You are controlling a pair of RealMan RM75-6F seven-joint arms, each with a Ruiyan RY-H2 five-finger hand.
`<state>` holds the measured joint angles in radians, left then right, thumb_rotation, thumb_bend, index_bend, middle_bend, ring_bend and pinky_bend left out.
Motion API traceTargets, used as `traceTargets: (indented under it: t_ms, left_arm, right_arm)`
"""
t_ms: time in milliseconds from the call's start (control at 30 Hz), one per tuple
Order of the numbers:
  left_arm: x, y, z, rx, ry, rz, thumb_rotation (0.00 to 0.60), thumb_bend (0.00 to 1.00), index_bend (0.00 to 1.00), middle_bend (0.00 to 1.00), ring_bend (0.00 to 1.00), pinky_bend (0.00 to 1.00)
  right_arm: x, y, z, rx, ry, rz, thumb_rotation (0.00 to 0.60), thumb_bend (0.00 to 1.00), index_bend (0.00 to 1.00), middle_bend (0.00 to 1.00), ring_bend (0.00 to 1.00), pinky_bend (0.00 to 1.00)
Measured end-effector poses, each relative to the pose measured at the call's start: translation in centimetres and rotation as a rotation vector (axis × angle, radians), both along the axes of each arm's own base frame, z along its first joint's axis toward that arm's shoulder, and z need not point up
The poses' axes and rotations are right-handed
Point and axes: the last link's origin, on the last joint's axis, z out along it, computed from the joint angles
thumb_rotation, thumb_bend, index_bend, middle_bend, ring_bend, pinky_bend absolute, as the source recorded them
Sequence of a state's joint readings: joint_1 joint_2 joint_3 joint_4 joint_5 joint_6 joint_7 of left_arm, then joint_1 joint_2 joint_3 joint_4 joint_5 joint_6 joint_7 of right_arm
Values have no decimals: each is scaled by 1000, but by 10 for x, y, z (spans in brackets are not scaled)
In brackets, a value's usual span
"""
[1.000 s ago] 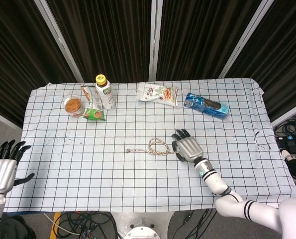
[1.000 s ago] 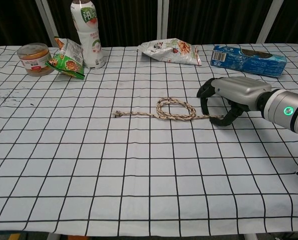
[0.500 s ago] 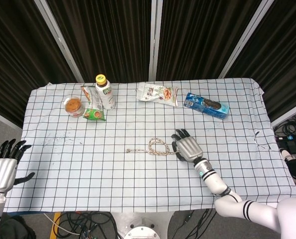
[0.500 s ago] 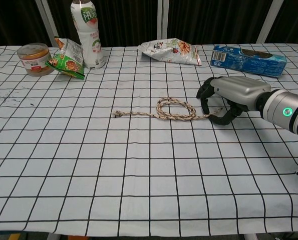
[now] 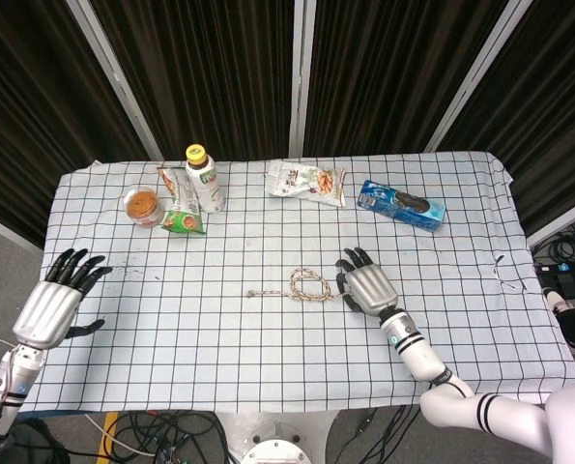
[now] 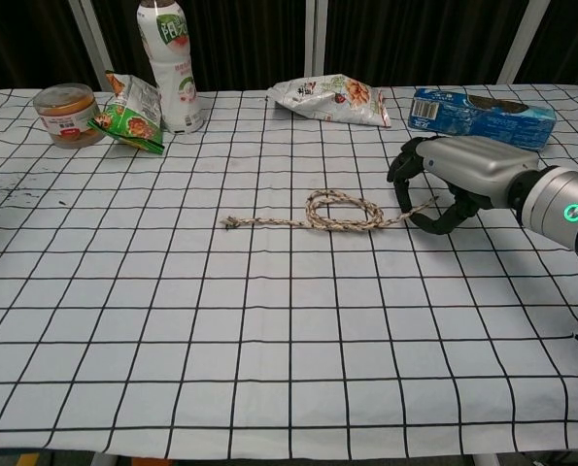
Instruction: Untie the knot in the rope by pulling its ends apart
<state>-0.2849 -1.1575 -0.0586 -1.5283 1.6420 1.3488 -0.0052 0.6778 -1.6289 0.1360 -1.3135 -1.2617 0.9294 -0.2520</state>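
Rightward, rope end in right hand

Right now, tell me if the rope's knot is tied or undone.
Still tied: the rope shows a closed loop mid-length in both views. The right hand holds one end, slightly raised; the other lies free.

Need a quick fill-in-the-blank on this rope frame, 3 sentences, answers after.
1. The right robot hand pinches the rope's ____ end.
2. The left robot hand is open near the table's ____ edge, apart from the rope.
3. The knot in the rope is not yet undone; its loop lies ____ on the cloth.

Missing words: right; left; flat
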Motion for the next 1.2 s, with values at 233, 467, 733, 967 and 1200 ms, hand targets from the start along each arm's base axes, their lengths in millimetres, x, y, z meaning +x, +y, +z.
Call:
traceTargets:
  t_ms: [233, 467, 733, 967, 1200]
  left_arm:
    - [37, 31, -30, -164, -57, -88, 600, 31, 256, 114, 0, 0]
    - [70, 52, -68, -292, -98, -126, 600, 30, 263, 114, 0, 0]
    - [90, 63, -107, -371, -159, -95, 600, 51, 348, 114, 0, 0]
    - [131, 85, -154, -438, -182, -93, 600, 135, 399, 124, 0, 0]
    - [168, 94, -192, -446, -138, -121, 600, 157, 447, 145, 0, 0]
  right_arm:
    - [4, 2, 13, -18, -38, -2, 600, 558, 704, 214, 0, 0]
    - [2, 5, 27, -44, -69, -14, 600, 563, 708, 215, 0, 0]
    - [2, 4, 34, -61, -104, -28, 600, 565, 710, 214, 0, 0]
    - [1, 3, 32, -70, -117, -40, 600, 574, 709, 213, 0, 0]
    - [2, 2, 30, -68, -126, -42, 600, 575, 709, 213, 0, 0]
